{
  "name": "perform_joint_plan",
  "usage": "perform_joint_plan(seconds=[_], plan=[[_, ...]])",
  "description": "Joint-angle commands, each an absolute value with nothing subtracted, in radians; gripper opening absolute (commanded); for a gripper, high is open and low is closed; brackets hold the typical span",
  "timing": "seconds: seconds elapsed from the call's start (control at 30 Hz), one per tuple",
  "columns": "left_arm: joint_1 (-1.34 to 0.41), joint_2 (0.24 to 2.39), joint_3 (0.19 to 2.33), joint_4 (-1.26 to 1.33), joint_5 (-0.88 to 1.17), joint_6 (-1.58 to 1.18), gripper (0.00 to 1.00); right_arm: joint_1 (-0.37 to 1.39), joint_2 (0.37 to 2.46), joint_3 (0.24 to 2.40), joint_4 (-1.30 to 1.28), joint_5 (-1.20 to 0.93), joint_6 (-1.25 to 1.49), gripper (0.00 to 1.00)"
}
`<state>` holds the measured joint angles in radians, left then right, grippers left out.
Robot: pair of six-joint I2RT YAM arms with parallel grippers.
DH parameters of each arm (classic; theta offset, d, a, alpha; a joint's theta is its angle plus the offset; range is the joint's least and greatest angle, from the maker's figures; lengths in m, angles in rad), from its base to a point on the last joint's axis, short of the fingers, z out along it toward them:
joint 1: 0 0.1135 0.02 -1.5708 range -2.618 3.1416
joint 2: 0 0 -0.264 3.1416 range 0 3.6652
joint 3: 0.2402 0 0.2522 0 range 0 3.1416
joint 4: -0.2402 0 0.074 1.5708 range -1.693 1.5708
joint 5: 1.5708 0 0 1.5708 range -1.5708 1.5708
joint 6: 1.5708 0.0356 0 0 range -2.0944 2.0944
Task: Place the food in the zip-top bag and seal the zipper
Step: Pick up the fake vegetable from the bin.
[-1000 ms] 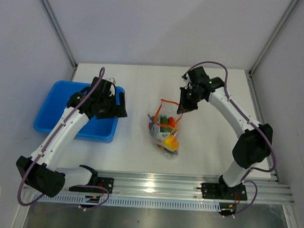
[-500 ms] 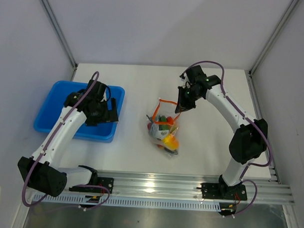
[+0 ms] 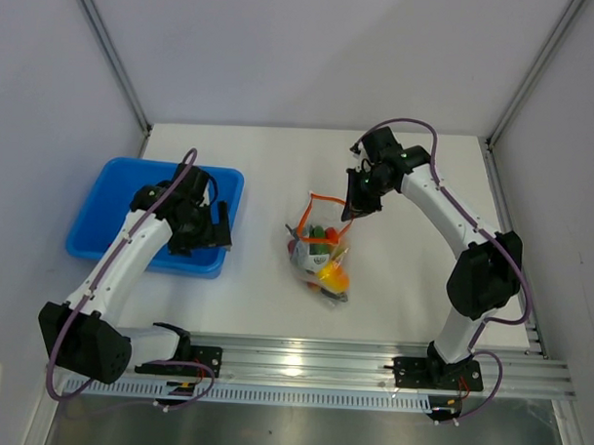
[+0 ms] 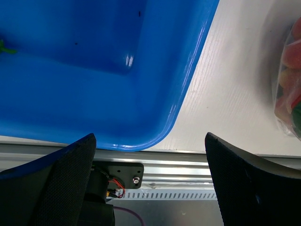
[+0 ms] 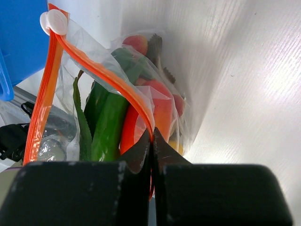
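The clear zip-top bag [image 3: 318,251] lies mid-table with the food inside: green peppers [image 5: 106,123], red pieces [image 5: 161,109] and a yellow-orange mango [image 3: 334,278]. Its red-orange zipper [image 5: 101,73] runs up to a white slider [image 5: 54,21]. My right gripper [image 3: 349,211] is shut on the zipper's end [image 5: 151,135] and holds the bag's mouth lifted. My left gripper [image 3: 222,226] is open and empty above the near right corner of the blue tray [image 3: 113,192]; in the left wrist view its fingers [image 4: 244,183] frame the tray's rim [image 4: 188,80].
A small green bit [image 4: 4,47] lies in the blue tray. The aluminium rail [image 3: 312,365] runs along the near table edge. Grey walls stand on both sides and at the back.
My left gripper has drawn back toward the near edge of the blue tray. My right gripper has barely moved the bag's zipper end; the bag lies almost where it was.
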<state>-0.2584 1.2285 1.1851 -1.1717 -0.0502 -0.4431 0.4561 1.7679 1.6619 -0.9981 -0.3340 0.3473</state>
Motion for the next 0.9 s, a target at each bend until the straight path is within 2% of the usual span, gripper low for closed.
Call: perform_joint_plan(seconds=[0.0, 0.4, 0.87], plan=[[-0.247, 1.232, 1.167, -1.152, -0.029, -0.434, 0.98, 0.46, 1.776, 1.701, -1.014, -0.319, 0.35, 0.0], [-0.229, 1.259, 1.154, -1.157, -0.057, -0.426, 0.98, 0.463, 1.796, 1.721, -1.012, -0.324, 0.35, 0.0], [-0.098, 1.247, 1.15, -1.158, -0.107, -0.38, 0.99, 0.462, 1.816, 1.736, -1.011, -0.327, 0.347, 0.0]])
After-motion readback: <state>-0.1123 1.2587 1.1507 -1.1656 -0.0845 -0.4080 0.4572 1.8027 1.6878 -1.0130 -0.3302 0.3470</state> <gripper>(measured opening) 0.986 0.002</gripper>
